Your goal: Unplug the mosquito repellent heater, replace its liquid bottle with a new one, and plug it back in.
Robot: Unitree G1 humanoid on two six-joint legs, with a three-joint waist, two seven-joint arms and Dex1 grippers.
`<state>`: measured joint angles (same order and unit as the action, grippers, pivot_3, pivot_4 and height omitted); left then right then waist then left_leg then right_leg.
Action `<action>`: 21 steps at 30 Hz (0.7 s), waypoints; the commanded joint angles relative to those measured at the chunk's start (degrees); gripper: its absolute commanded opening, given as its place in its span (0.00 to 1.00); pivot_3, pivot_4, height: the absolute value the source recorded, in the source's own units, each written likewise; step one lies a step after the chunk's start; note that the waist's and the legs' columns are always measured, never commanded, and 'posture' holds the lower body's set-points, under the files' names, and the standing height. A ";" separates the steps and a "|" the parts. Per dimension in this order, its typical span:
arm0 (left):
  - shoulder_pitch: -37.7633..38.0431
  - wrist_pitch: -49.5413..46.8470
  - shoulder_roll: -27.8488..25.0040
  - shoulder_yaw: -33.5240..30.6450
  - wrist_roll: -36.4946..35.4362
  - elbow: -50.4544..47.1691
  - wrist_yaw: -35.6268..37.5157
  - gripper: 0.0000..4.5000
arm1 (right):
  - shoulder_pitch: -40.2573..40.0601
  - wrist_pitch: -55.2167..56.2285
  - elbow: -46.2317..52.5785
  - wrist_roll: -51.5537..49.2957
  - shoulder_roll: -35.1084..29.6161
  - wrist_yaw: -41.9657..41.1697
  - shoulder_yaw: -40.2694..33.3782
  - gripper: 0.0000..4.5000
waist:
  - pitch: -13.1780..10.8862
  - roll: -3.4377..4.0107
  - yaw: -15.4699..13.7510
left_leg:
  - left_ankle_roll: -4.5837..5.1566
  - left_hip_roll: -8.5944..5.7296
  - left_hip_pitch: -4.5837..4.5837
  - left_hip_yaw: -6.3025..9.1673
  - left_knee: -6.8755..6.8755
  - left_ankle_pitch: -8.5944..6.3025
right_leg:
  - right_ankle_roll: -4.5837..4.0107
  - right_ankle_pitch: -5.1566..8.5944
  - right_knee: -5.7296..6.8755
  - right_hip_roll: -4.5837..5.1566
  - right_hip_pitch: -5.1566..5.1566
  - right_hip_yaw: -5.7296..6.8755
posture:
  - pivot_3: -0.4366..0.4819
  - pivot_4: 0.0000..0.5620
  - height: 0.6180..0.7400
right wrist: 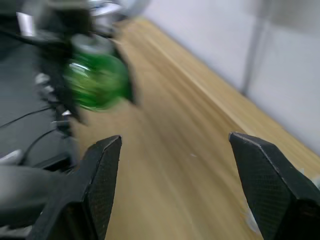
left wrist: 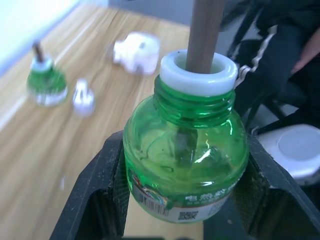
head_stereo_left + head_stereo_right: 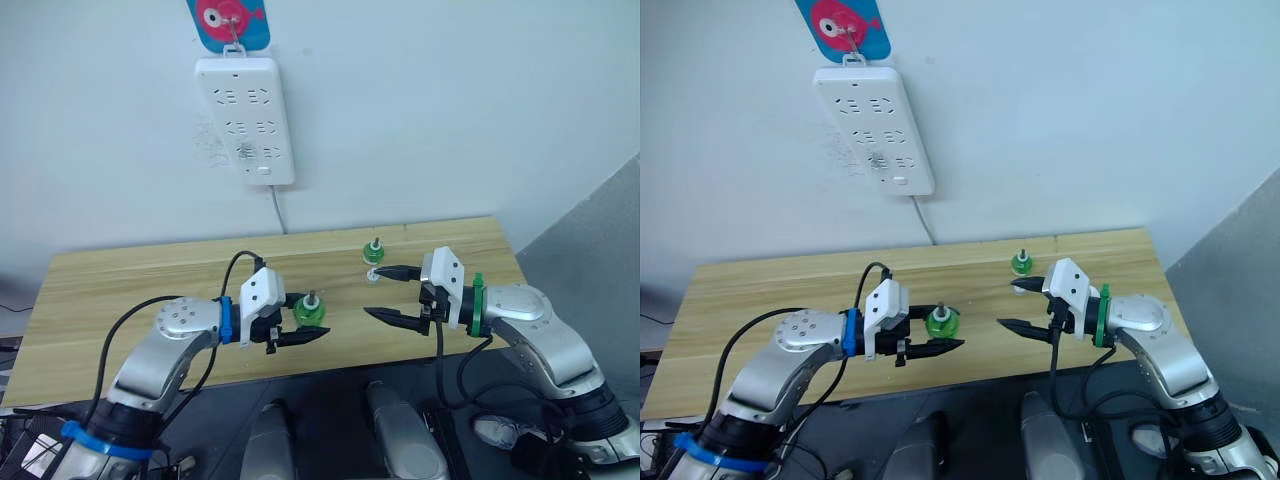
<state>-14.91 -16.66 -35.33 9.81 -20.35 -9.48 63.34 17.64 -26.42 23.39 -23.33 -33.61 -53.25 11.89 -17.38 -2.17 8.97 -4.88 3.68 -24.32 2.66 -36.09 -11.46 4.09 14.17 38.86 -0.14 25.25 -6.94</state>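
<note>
Heater: the mosquito repellent heater (image 2: pixel 136 50) appears in the left wrist view as a blurred white rounded shape lying on the desk (image 3: pixel 130 290); which way it points cannot be told.
Held bottle: a green liquid bottle (image 2: pixel 185 155) sits between the left gripper's (image 3: pixel 296 326) fingers (image 2: pixel 97 200), neck and long axis upright, a brown wick rod standing out of its white collar.
Second bottle: another green bottle (image 3: pixel 373 252) stands upright on the desk nearer the wall, a small white cap (image 3: pixel 372 275) just beside it.
Count: two green bottles, one heater, one white cap, one power strip.
Left gripper: fingers closed around the bottle's body, held near the desk's front edge.
Right gripper: the right gripper (image 3: pixel 394 295) has its fingers (image 1: pixel 107 170) spread wide with nothing between them, pointing toward the held bottle, well apart from it.
Power strip: the white power strip (image 3: pixel 246 120) hangs on the wall above the desk, its cord running down behind the desk; its sockets look unoccupied.
Open room: bare wood across the desk's left half and between the two grippers; the right gripper is over the desk's right-centre.
</note>
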 commanded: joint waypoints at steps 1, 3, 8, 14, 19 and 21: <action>-2.65 1.36 1.83 1.46 -0.52 0.03 1.65 0.52 | 2.28 -5.22 4.66 -2.03 1.53 2.18 1.39 0.79 | 0.01 -0.01 0.44 | 0.00 -0.01 -0.01 0.00 0.00 0.00 | 0.02 -0.01 0.00 0.01 -0.01 0.00 | 0.20 0.46 1.00; -3.59 1.36 2.56 1.87 -0.59 0.24 2.14 0.52 | 3.25 -6.46 4.96 -1.65 2.56 3.32 1.95 0.79 | 0.02 -0.02 0.71 | 0.00 -0.02 -0.04 -0.02 -0.02 0.00 | 0.05 -0.02 -0.04 0.03 -0.01 -0.01 | 0.20 0.45 1.00; -4.73 1.62 4.29 2.83 -0.24 -0.01 2.29 0.52 | 4.89 -7.78 4.48 -1.31 6.41 6.13 2.83 0.79 | 0.03 -0.01 1.00 | 0.00 -0.01 -0.05 0.04 0.01 0.00 | 0.06 -0.03 -0.02 0.02 0.01 0.03 | 0.20 0.44 1.00; -4.79 0.87 4.77 2.62 -0.55 -0.60 1.81 0.52 | 4.74 -7.03 4.46 -0.96 7.09 5.64 3.37 0.66 | 0.05 -0.03 1.41 | 0.00 -0.02 -0.08 0.05 -0.03 0.00 | 0.06 -0.04 -0.03 0.04 0.00 0.04 | 0.21 0.43 1.00; -4.90 0.96 4.70 2.25 -0.68 -0.40 1.60 0.52 | 4.63 -5.58 4.59 0.11 5.84 3.74 4.51 0.26 | 0.06 -0.03 1.88 | 0.00 -0.02 -0.08 0.06 -0.03 0.00 | 0.06 -0.04 -0.02 0.04 0.00 0.05 | 0.22 0.42 1.00; -5.02 0.96 4.77 2.23 -0.72 -0.35 1.43 0.52 | 4.51 -5.06 4.68 0.33 5.41 3.26 4.83 0.19 | 0.07 -0.03 1.99 | 0.00 -0.02 -0.08 0.06 -0.03 0.00 | 0.07 -0.04 -0.02 0.04 0.00 0.05 | 0.22 0.42 1.00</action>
<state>-19.38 -16.22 -30.94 12.65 -20.25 -8.46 64.61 22.06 -32.72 25.99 -23.45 -27.35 -48.77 16.19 -17.32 -2.20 10.96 -4.88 3.66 -24.40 2.73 -36.11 -11.46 4.16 14.12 38.85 -0.10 25.24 -6.88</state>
